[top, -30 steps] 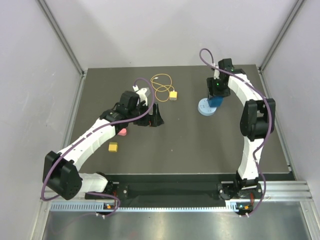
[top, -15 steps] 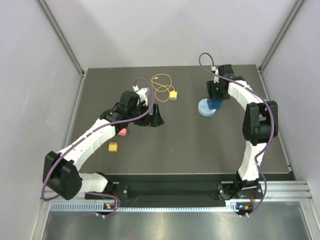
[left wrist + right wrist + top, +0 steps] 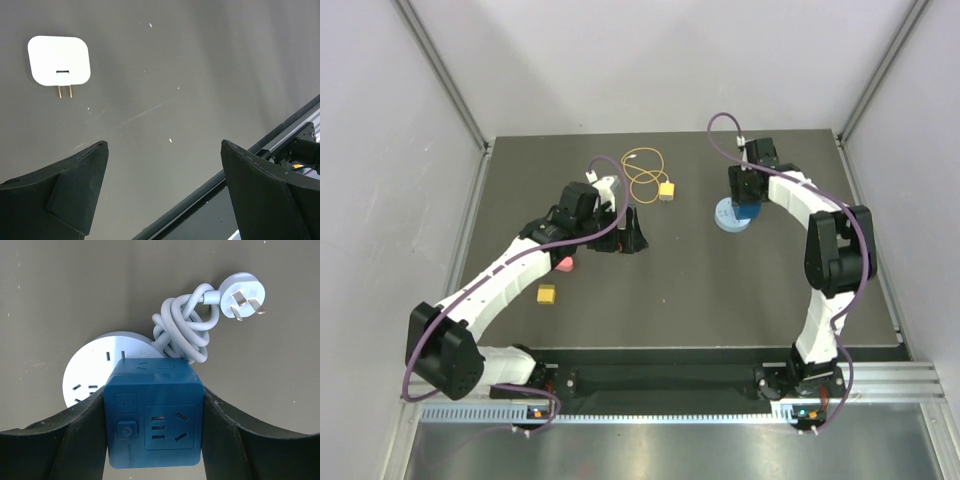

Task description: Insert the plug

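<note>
The plug [image 3: 667, 189], a small yellow connector on a looped yellow-orange wire [image 3: 642, 172], lies on the dark table at the back centre, untouched. My left gripper [image 3: 636, 238] is open and empty in front of it and to its left; in the left wrist view [image 3: 164, 145] only bare table shows between the jaws. My right gripper [image 3: 748, 199] is shut on a blue socket cube [image 3: 155, 417], which sits on a round white power strip [image 3: 87, 375]. The cube [image 3: 749, 209] and strip [image 3: 728, 218] also show in the top view.
A coiled white cable [image 3: 185, 332] with a three-pin plug [image 3: 243, 294] lies beside the strip. A pale rounded-square piece with two thin pins [image 3: 59, 62] lies on the table. A pink piece [image 3: 563, 264] and a loose yellow block [image 3: 547, 293] lie by the left arm.
My right wrist has turned a little, with the blue cube still between its fingers. The left arm has not moved.
</note>
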`<state>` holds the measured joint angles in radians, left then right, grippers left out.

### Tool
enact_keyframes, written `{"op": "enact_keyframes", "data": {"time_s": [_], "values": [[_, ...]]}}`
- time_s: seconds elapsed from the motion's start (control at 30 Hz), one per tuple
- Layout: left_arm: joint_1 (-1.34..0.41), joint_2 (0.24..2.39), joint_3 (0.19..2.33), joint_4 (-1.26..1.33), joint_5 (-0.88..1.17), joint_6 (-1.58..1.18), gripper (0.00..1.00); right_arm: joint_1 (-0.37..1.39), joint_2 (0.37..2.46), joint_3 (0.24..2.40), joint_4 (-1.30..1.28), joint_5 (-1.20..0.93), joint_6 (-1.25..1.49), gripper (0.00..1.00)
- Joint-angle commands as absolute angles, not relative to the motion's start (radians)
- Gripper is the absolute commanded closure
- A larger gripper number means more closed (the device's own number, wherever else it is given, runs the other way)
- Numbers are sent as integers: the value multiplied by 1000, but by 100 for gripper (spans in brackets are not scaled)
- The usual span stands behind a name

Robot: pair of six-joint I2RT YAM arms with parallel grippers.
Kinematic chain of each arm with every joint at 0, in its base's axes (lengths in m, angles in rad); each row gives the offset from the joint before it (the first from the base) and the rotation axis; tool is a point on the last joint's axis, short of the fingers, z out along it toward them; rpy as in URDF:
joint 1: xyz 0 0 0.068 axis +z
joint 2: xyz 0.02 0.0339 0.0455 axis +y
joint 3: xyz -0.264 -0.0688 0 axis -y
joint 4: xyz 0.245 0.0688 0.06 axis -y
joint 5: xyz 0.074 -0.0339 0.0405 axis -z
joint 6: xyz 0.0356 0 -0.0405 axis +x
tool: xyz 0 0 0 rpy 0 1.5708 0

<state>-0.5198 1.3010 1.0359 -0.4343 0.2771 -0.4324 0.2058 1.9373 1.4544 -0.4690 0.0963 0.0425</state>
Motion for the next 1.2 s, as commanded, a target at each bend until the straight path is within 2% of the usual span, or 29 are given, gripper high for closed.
{"op": "enact_keyframes", "data": {"time_s": [0.0,0.27,0.33,0.37,0.57,0.67,0.87,0.9,0.97,1.0,1.03,1.1,1.17], "values": [[-517,1298,1051,-405,298,-434,2,239,2028,1333,-583,44,110,100],[-517,1282,1055,-416,293,-434,2,229,2013,1368,-638,78,135,99],[-515,1278,1057,-422,290,-439,2,224,1988,1379,-652,103,144,87],[-515,1270,1057,-422,291,-442,2,224,1977,1391,-666,118,147,77],[-515,1255,1060,-431,296,-479,2,216,1925,1421,-732,178,147,75],[-515,1244,1054,-439,290,-500,2,195,1901,1395,-726,173,143,69],[-517,1233,1051,-454,265,-571,3,184,1847,1434,-738,147,133,45],[-515,1235,1054,-460,244,-581,3,184,1841,1446,-741,143,133,36],[-511,1239,1074,-497,201,-612,2,184,1822,1491,-756,124,137,26],[-506,1244,1083,-515,142,-620,2,186,1816,1505,-761,120,138,16],[-502,1246,1094,-540,111,-647,2,186,1810,1519,-767,117,137,11],[-470,1258,1127,-612,48,-676,2,186,1783,1542,-776,104,137,2],[-412,1266,1149,-655,9,-727,2,187,1747,1549,-776,85,138,0]]}}
